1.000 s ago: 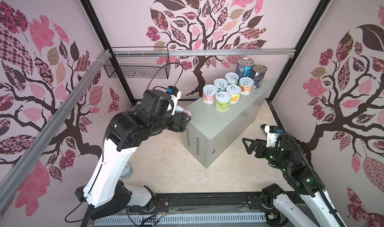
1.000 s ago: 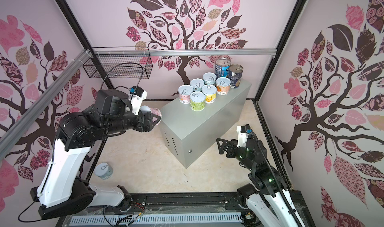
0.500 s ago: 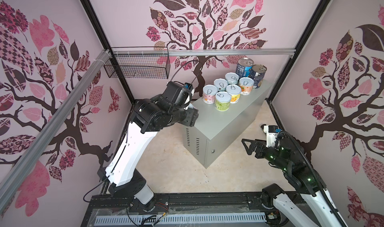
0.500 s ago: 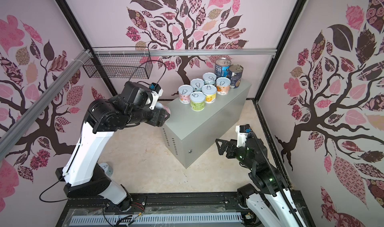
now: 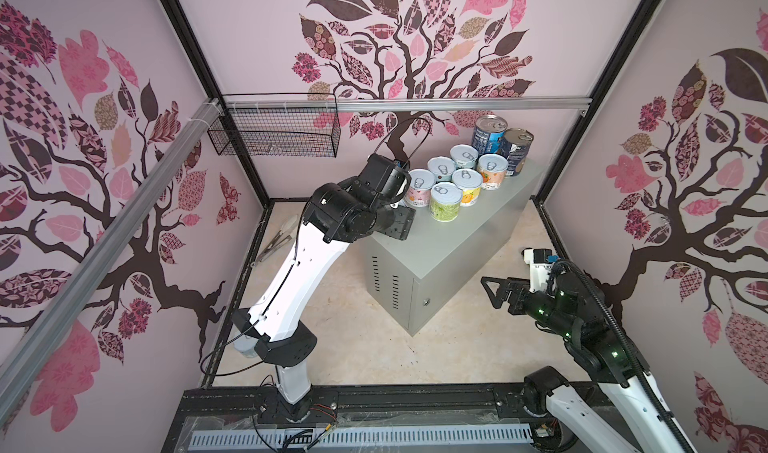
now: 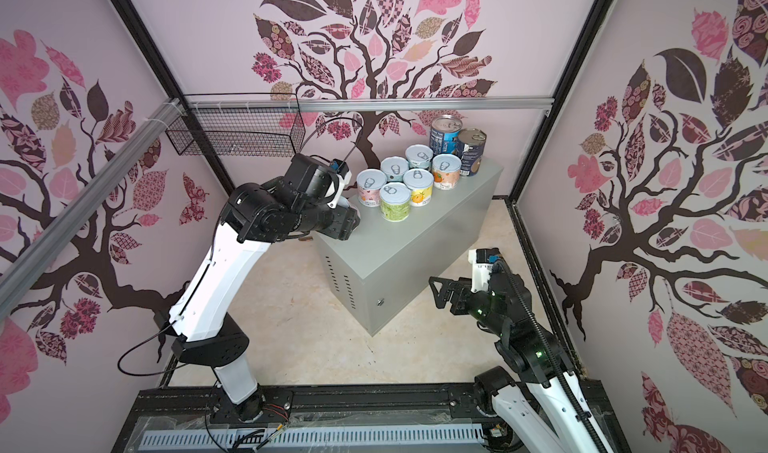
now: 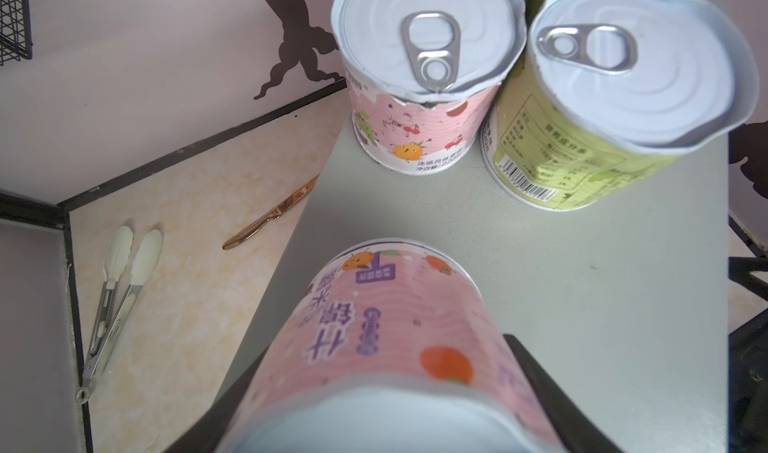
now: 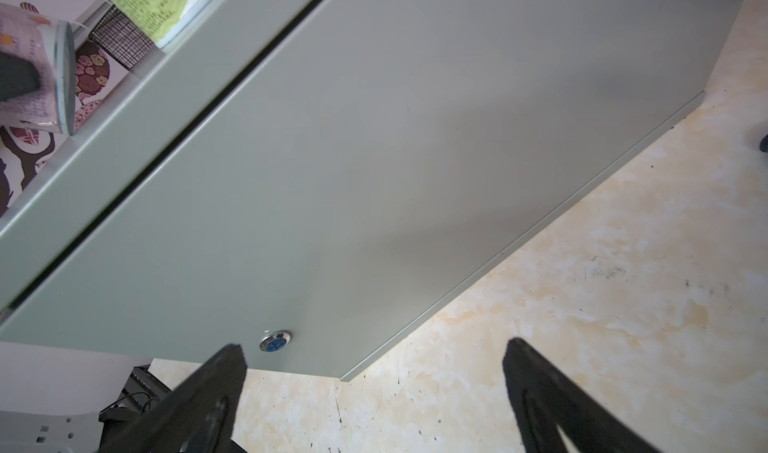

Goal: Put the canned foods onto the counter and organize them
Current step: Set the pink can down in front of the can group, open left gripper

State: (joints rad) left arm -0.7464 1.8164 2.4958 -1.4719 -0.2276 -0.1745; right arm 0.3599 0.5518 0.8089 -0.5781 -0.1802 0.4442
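**Pink can** (image 7: pixel 374 305): pinched across its body by the left claw (image 7: pixel 382 384), one black finger on each side, lid end toward the wrist camera. It hangs over the near left corner of the counter (image 5: pixel 457 247). We cannot tell whether its base touches the grey top.

**Ahead of it on the top:** the cherry can (image 7: pixel 419 110) and the green can (image 7: pixel 582 118) stand side by side, touching or nearly so. They front a two-row block of six short cans. Two tall cans (image 5: pixel 488 135) stand behind that block at the far end.

**Step in hand, as we judge it:** set the pink can down to extend the rows. Notes for doing it well:
- The can is close to the corner edge, so we carry it inward before release and land the whole base on metal.
- We line it up just beside the cherry can, base flat, without nudging the neighbours.
- We spread the fingers only once the base rests, then lift straight up, clear of the lids.

**Right claw** (image 8: pixel 374 351): spread wide and empty, low beside the counter's door, well apart from the cans.

**Floor beside the counter:** tongs (image 7: pixel 120 297) and a knife (image 7: pixel 270 218). Not ours to move.
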